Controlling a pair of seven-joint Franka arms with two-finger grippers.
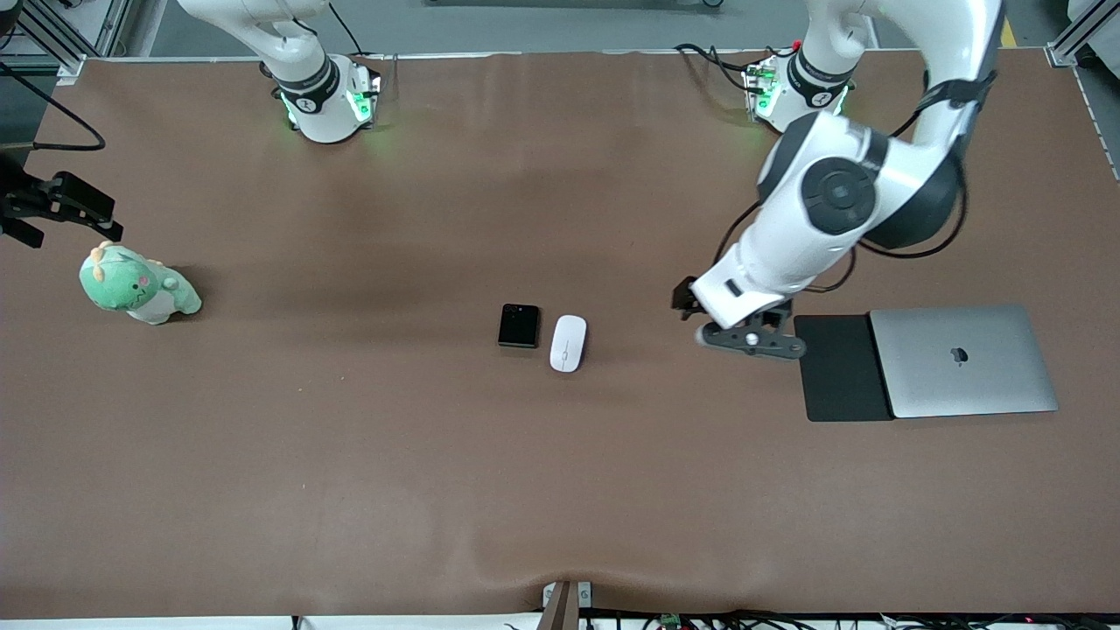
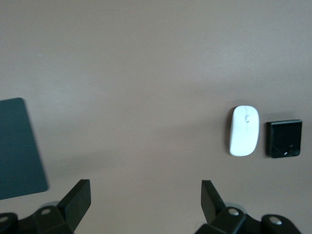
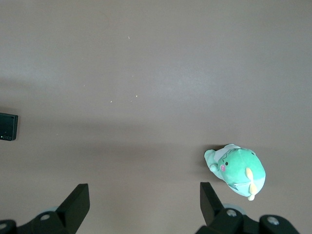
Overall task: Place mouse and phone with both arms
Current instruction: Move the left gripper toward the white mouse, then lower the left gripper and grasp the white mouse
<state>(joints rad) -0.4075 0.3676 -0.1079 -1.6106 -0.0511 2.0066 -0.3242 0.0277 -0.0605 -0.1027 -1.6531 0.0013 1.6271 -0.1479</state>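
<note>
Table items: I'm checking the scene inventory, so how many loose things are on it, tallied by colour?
Black: 2, the phone and the flat pad
White: 1, the mouse
Silver: 1, the laptop
Green: 1, the plush toy
Total: 5

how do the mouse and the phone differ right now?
The mouse is white and oval; the phone is black and near-square. The mouse is slightly longer than the phone. The mouse lies toward the left arm's end of the table, the phone beside it toward the right arm's end. Both lie flat, apart, with neither hand on them.
</note>
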